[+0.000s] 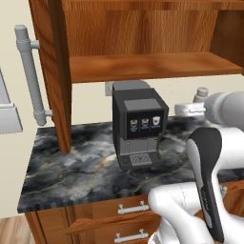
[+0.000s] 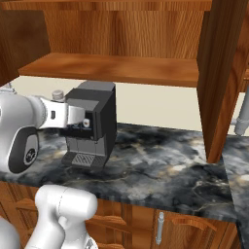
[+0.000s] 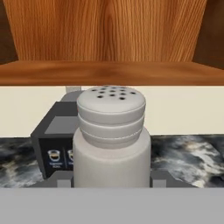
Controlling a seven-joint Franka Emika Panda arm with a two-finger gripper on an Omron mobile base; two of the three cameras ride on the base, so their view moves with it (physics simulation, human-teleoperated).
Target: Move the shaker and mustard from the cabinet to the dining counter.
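The shaker (image 3: 111, 140), light grey with a pale perforated cap, stands upright and close in the hand view. My gripper (image 3: 111, 180) is shut on its lower body, with a grey finger (image 3: 61, 180) on each side. In the left base view its cap (image 1: 202, 91) pokes up above the hand (image 1: 190, 108), right of the coffee machine and below the shelf. The right base view has that cap (image 2: 58, 95) at the left. The cabinet (image 1: 143, 66) is open, its wooden shelf bare where I see it. The mustard is out of view. Whether the dark marbled counter (image 1: 71, 167) below is the dining counter, I cannot tell.
A black coffee machine (image 1: 138, 126) stands on the counter just left of the held shaker. The cabinet's open door (image 1: 55, 71) with a long grey handle (image 1: 29, 71) hangs at the left. Wooden drawers (image 1: 128, 209) sit under the slab.
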